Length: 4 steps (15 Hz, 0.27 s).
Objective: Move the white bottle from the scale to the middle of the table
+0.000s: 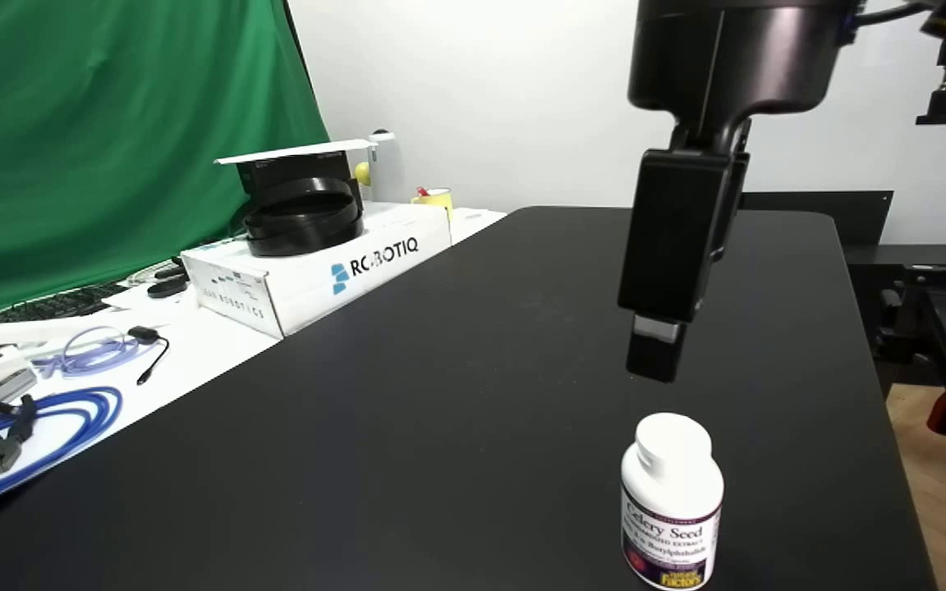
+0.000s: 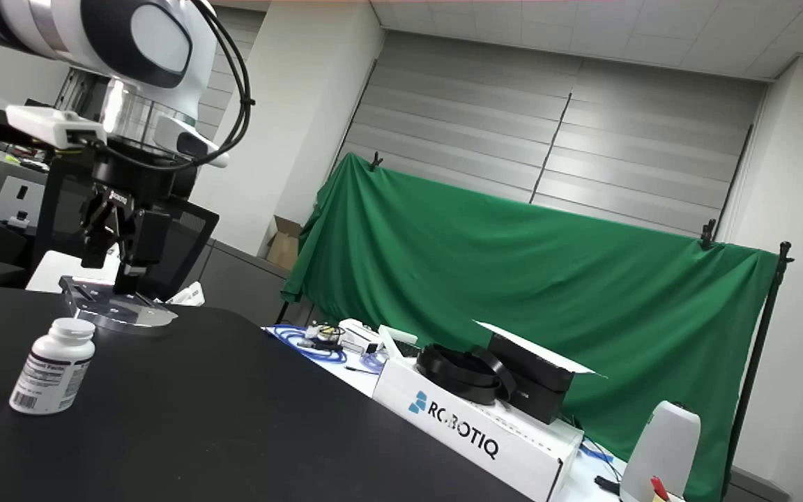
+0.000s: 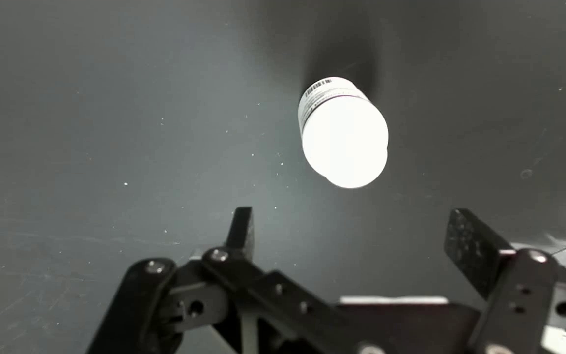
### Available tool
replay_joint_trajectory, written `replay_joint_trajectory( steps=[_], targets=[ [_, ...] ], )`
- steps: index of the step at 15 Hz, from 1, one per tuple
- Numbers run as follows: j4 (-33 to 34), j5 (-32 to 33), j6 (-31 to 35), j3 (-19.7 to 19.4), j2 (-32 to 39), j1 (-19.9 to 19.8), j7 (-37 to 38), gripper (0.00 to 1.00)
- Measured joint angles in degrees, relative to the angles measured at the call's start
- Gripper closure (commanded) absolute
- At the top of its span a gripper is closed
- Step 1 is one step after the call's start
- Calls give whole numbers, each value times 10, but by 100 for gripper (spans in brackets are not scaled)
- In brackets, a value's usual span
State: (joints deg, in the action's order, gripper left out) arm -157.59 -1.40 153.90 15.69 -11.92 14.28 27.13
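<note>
The white bottle (image 1: 672, 501) stands upright on the bench (image 1: 440, 427), its long axis vertical and its white cap (image 1: 673, 435) pointing up. In an exterior view the label (image 1: 668, 538) shows its front, reading Celery Seed; in an exterior view its small-print side shows, with the barcode (image 2: 26, 400). In the wrist view that long axis is foreshortened, the cap nearest and the barcode toward the top. The end effector (image 3: 354, 231) hangs over the bench, apart from the bottle, its two fingers (image 3: 474, 253) spread wide.

Open table (image 1: 407, 394) around white bottle (image 3: 346, 137), transparent plate (image 2: 123, 313) near edge
</note>
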Motion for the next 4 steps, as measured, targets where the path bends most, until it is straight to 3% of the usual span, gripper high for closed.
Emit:
replay_joint_trajectory(
  steps=[4],
  targets=[
    [1, -3, -6, 3, -2, 0, -5, 0]
  ],
)
